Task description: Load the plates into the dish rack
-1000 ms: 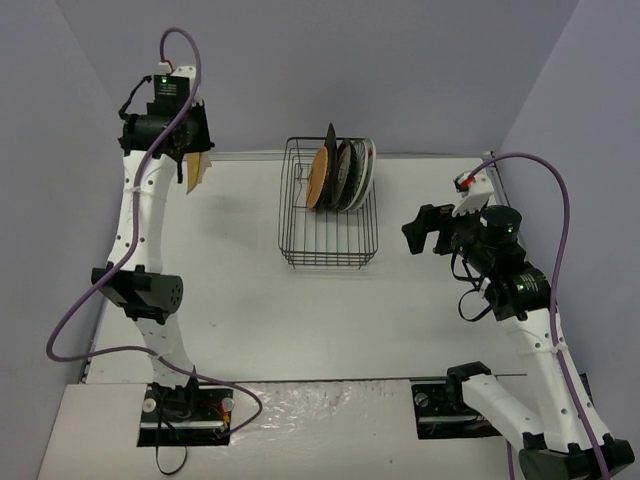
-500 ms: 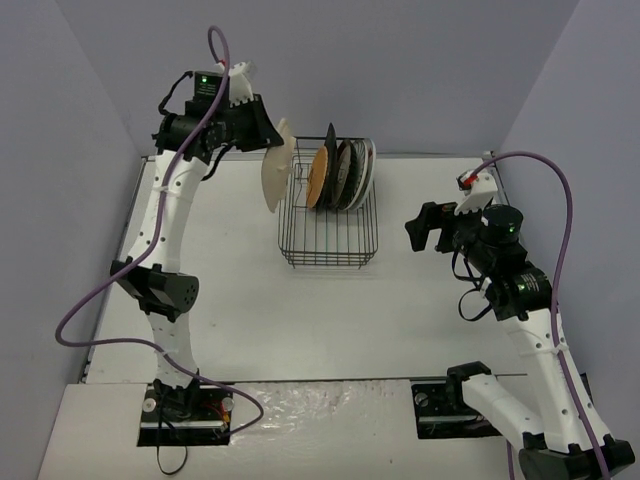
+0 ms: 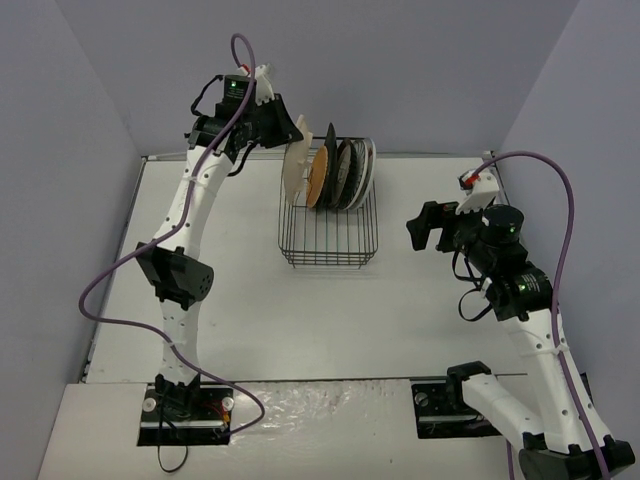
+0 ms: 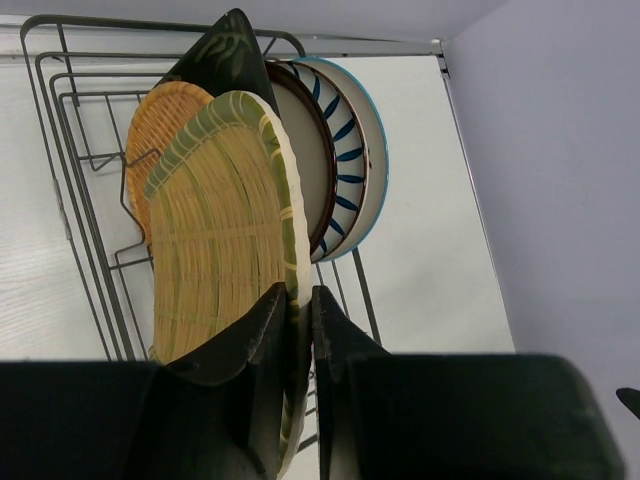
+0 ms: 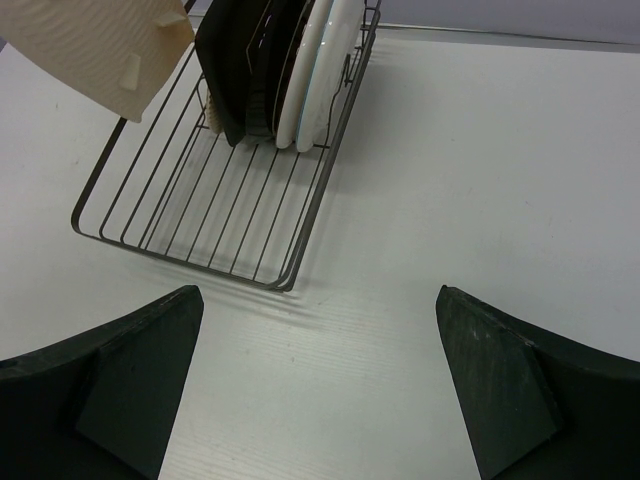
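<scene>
My left gripper (image 3: 283, 130) is shut on the rim of the yellow-green plate (image 3: 297, 170) and holds it on edge over the back left of the dish rack (image 3: 328, 262). In the left wrist view the fingers (image 4: 262, 320) pinch the plate (image 4: 220, 220) just beside the orange plate (image 4: 150, 120). Behind stand the dark square plate (image 4: 225, 50), the red-rimmed cream plate (image 4: 315, 170) and the striped plate (image 4: 350, 150). My right gripper (image 3: 425, 228) is open and empty above the table, right of the rack. The right wrist view shows the rack (image 5: 200, 210) and the held plate's pale underside (image 5: 90, 40).
The rack's front half holds only bare wire floor (image 3: 325, 235). White table (image 3: 420, 320) lies around the rack. Purple-grey walls close in the back and both sides.
My left arm has swung right from the far left corner, carrying the yellow-green plate to the rack's left side next to the orange plate. The right arm has not moved.
</scene>
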{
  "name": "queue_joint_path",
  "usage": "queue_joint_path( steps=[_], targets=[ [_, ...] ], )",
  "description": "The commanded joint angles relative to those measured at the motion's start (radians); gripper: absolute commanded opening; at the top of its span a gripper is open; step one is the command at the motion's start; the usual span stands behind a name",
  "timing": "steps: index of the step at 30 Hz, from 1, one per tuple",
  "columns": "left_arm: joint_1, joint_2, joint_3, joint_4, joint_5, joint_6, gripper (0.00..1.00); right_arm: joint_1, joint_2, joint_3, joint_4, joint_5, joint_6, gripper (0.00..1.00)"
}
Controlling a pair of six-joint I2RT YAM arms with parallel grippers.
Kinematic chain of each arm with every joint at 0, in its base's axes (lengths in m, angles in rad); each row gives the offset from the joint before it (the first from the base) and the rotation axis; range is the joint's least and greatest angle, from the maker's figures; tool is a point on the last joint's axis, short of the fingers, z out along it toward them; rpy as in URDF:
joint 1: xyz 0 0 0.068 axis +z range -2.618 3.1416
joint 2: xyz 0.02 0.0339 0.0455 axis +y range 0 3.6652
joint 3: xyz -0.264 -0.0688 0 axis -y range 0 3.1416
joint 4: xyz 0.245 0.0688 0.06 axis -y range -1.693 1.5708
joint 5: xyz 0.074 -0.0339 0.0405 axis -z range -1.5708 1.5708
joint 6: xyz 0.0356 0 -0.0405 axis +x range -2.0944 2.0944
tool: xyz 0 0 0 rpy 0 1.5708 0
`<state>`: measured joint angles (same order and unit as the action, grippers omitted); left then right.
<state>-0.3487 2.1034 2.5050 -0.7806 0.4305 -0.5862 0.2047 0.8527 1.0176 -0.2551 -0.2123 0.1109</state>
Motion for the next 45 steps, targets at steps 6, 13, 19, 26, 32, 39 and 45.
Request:
queue_joint_path(
  steps=[6, 13, 19, 26, 32, 39, 45],
  targets=[
    [-0.038, 0.006, 0.039, 0.25, -0.078, -0.06, 0.0, 0.007, -0.024, 0.027, 0.036, 0.027, 0.013, 1.0],
    [-0.047, 0.043, 0.037, 0.283, -0.14, -0.045, 0.0, 0.007, -0.024, 0.018, 0.03, 0.037, 0.007, 1.0],
    [-0.052, 0.077, 0.026, 0.308, -0.188, -0.036, 0.0, 0.007, -0.021, 0.016, 0.028, 0.041, 0.001, 1.0],
    [-0.06, 0.108, 0.002, 0.377, -0.196, -0.046, 0.0, 0.006, -0.021, 0.011, 0.025, 0.05, -0.005, 1.0],
    [-0.068, 0.141, -0.013, 0.4, -0.227, -0.045, 0.0, 0.007, -0.019, 0.01, 0.023, 0.054, -0.008, 1.0],
    [-0.077, 0.181, -0.02, 0.405, -0.265, -0.046, 0.02, 0.007, -0.014, 0.012, 0.022, 0.05, -0.008, 1.0],
    [-0.078, 0.181, -0.081, 0.42, -0.292, -0.051, 0.03, 0.007, -0.009, 0.018, 0.02, 0.05, -0.013, 1.0]
  ],
)
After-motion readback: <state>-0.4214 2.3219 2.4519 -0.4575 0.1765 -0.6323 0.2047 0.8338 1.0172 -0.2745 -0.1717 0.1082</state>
